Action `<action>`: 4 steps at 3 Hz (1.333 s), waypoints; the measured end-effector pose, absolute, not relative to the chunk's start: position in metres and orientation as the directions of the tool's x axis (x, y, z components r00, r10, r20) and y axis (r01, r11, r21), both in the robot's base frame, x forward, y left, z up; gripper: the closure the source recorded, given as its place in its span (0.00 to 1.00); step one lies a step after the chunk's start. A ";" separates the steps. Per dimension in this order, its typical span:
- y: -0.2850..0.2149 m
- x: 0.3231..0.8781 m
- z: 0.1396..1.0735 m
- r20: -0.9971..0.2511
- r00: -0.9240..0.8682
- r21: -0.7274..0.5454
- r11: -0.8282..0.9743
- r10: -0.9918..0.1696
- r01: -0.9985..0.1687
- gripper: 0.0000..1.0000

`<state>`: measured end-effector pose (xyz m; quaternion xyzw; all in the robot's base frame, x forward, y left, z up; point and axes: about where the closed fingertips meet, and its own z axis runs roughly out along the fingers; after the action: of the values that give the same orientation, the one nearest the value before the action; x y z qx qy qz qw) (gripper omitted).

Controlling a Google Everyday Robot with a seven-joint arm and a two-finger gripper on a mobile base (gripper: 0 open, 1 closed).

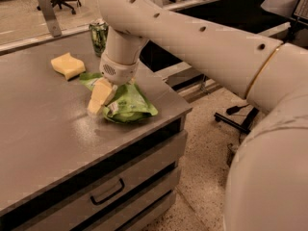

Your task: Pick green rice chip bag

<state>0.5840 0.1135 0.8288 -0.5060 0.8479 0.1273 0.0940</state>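
The green rice chip bag (129,106) lies flat and crinkled on the grey counter (43,129), near its right front corner. One light-green end of it sticks out toward the back left, under the wrist. My gripper (98,101) hangs from the big white arm (192,37) and points down at the bag's left edge. Its pale tip is low, just over or on the countertop beside the bag. The bag rests on the counter and is not lifted.
A yellow sponge (68,65) lies on the counter behind and left of the bag. A green drink can (99,36) stands at the back edge. The counter has drawers with a dark handle (108,192). The floor to the right holds cables and a stand base (236,119).
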 end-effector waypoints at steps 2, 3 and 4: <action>0.126 0.574 0.855 -0.391 -0.200 0.094 0.177 -0.898 -0.980 0.64; 0.118 0.577 0.884 -0.463 -0.087 0.054 0.070 -0.882 -0.996 0.88; 0.102 0.582 0.912 -0.519 -0.029 0.010 0.027 -0.854 -1.000 1.00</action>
<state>0.5820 0.1017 0.9124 -0.6705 0.6912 0.1915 0.1899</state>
